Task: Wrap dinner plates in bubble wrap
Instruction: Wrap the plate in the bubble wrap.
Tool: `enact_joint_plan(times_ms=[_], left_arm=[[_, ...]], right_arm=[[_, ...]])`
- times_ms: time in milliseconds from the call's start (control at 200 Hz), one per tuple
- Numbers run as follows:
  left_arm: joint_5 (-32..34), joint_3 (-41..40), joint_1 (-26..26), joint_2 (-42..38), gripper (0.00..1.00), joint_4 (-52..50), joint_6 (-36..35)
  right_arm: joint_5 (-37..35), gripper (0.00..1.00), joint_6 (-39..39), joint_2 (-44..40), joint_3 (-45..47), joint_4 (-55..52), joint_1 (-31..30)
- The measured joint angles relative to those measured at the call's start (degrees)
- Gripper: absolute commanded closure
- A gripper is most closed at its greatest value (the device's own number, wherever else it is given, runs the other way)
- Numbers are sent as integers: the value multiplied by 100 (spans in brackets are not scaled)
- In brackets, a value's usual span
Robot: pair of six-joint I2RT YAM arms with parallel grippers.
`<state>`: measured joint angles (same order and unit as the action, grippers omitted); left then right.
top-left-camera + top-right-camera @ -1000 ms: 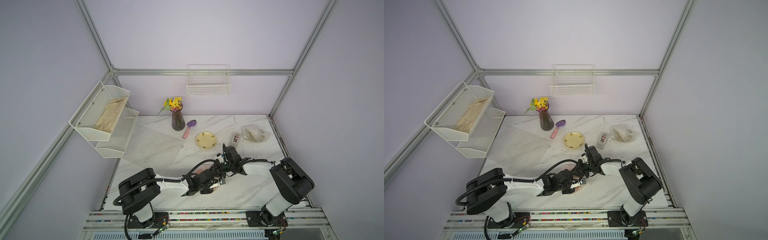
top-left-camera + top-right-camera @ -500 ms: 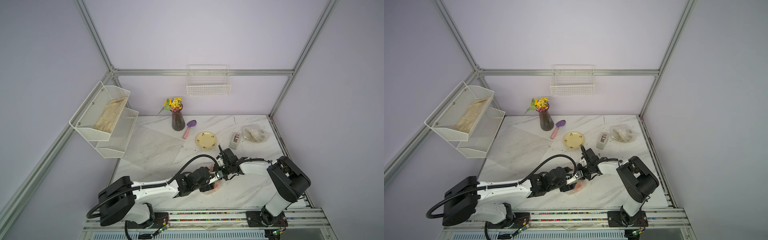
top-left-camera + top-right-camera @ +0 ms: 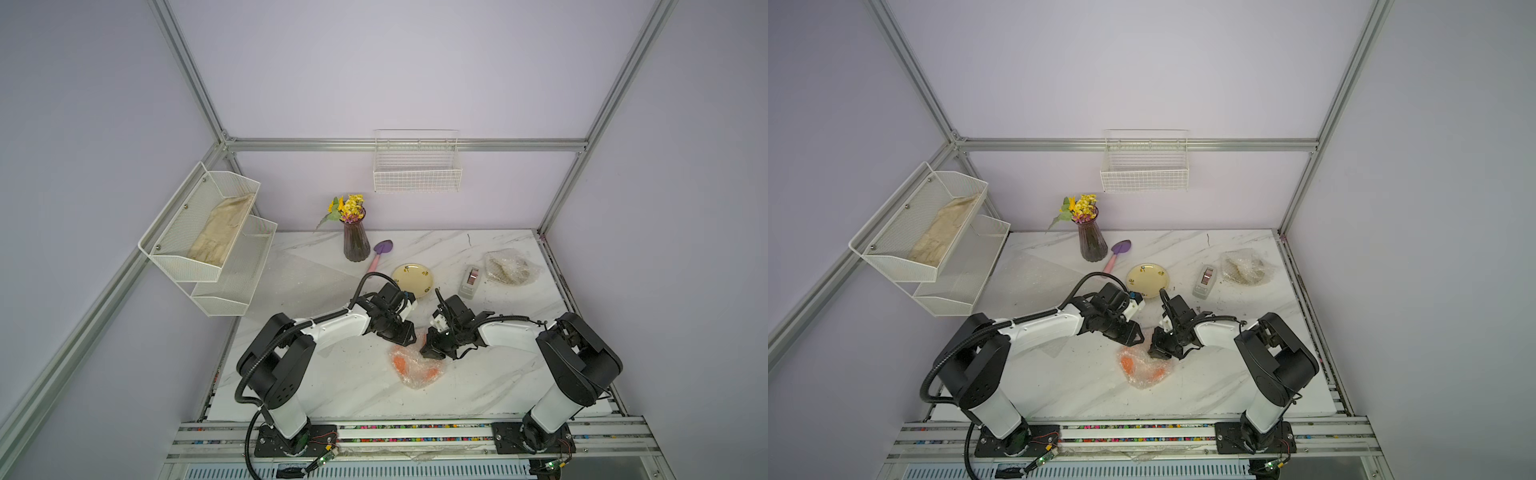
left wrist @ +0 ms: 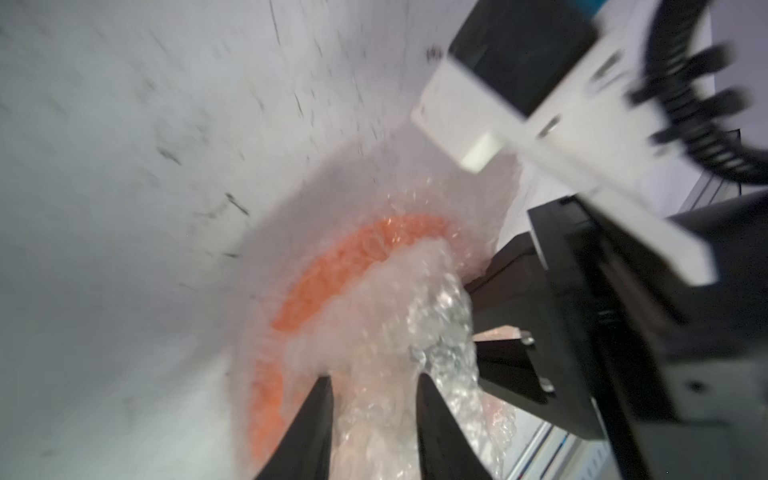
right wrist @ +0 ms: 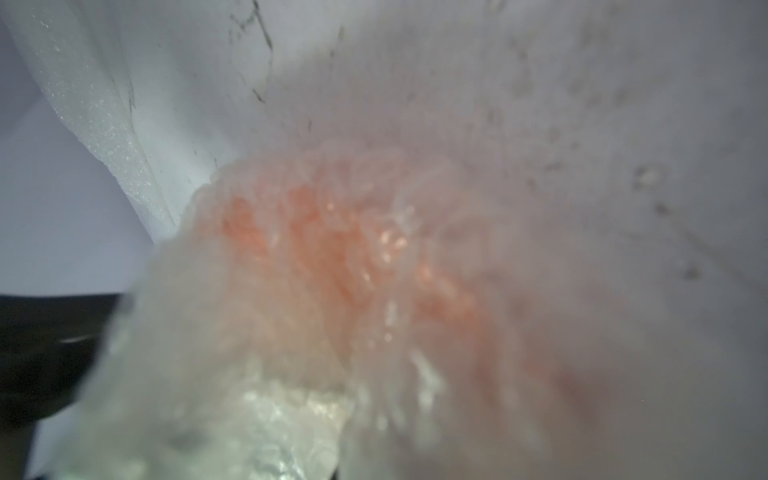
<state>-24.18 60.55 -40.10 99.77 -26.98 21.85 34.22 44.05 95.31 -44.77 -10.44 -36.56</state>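
Left arm [image 3: 332, 326] and right arm [image 3: 507, 334] reach inward, forearms low. Left gripper [image 3: 405, 338] points down at the bubble wrap's [image 3: 415, 368] far edge, 2 fingers [image 4: 316, 415] parted with a fold between them. Right gripper [image 3: 428, 353] is clamped on its far-right edge.

The left arm [image 3: 336, 326] and right arm [image 3: 507, 334] share white shells, black joints, ribbed black cables [image 4: 673, 108], tapered black jaws.
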Motion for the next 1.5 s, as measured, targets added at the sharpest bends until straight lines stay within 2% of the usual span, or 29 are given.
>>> enact_joint_plan(times_ms=[205,450,575,650,760,860,995,1145,1290,1500], left_arm=[[-732,0,-9,393,78,72,352],[-811,0,-295,396,73,166,367],[-881,9,-345,623,74,258,354],[-1080,129,-372,796,74,363,352],[-1300,162,-407,907,74,501,365],[-1362,160,-413,925,74,555,400],[-1421,160,-391,942,74,577,457],[-1434,160,-404,944,74,570,459],[-1403,131,-407,927,74,538,466],[-1204,-236,-417,619,73,726,634]], right_arm=[[-103,100,28,-59,-4,-81,0],[-212,100,37,-35,-168,-389,0],[-675,81,46,-195,-315,-914,-22],[-1137,79,15,-507,-385,-1392,-20],[-1556,85,98,-1165,-461,-1799,-13],[-1172,87,544,-1624,-227,-1255,-125],[-697,91,1038,-1480,236,-796,-439],[-616,95,1187,-1414,629,-809,-498],[-957,98,997,-1510,848,-979,-446],[-1462,100,144,-857,72,-1602,-461]])
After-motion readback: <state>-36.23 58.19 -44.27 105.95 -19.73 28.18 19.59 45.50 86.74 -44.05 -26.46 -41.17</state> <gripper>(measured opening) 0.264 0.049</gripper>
